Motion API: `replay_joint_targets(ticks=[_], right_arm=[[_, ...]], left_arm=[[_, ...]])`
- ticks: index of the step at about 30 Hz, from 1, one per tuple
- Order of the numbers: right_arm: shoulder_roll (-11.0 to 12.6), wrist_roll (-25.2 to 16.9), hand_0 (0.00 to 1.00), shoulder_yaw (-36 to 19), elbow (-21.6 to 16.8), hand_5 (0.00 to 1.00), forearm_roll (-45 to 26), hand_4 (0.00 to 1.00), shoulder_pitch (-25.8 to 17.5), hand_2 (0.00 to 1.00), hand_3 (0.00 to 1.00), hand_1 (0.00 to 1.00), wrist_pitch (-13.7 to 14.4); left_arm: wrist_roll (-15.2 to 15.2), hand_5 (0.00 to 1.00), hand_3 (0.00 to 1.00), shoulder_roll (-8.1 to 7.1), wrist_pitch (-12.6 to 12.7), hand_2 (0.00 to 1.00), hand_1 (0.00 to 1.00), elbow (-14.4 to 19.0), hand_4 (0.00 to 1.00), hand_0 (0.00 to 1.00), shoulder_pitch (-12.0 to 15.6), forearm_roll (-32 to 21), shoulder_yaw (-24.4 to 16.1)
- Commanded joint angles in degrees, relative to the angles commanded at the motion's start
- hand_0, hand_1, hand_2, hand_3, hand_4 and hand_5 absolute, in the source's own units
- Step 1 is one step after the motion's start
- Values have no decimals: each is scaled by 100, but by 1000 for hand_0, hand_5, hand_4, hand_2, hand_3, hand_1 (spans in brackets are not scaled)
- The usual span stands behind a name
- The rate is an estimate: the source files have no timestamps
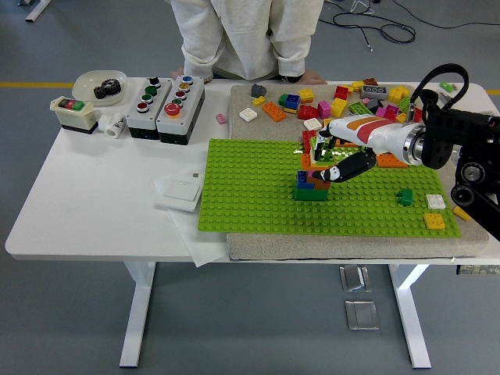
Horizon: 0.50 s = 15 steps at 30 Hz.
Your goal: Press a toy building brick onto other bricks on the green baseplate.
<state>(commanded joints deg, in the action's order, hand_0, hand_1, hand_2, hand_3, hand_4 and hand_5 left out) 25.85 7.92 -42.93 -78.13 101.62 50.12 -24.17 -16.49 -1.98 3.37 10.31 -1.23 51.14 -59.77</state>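
The right hand (332, 156) reaches in from the right edge over the green baseplate (258, 191), its white and orange shell tilted down toward a small stack of bricks (312, 184). Its fingers are curled around a small brick, which is mostly hidden between the dark fingertips and the shell, so its colour is hard to tell; that brick sits at the top of the stack, touching or just above it, and which cannot be told. The stack, directly under the fingertips, shows a green brick at the bottom with red, blue and orange pieces above. Behind the hand, toward the far side of the table, loose bricks (344, 98) in many colours lie scattered on the grey mat (344, 244) that carries the baseplate. On the wrist side of the hand, a small dark green brick (404, 196) stands on the baseplate, with a white brick (435, 201) and a yellow brick (434, 221) near it. Well away past the fingertips sit two push-button boxes (165, 105), a switch box (72, 112) and a white bowl (99, 82). A person in light grey clothes (234, 31) stands at the far side.
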Motion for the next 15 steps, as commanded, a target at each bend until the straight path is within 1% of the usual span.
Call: replay_joint_targets(ticks=[9, 15], right_arm=[[-147, 95, 663, -132, -5, 533, 113, 781, -157, 708, 568, 656, -4], [-182, 136, 663, -208, 2, 532, 160, 781, -216, 708, 568, 656, 15]], left_arm=[[4, 645, 641, 3, 3, 845, 845, 0, 724, 866, -12, -13, 8], [7, 645, 642, 4, 4, 845, 847, 0, 724, 866, -18, -21, 8]])
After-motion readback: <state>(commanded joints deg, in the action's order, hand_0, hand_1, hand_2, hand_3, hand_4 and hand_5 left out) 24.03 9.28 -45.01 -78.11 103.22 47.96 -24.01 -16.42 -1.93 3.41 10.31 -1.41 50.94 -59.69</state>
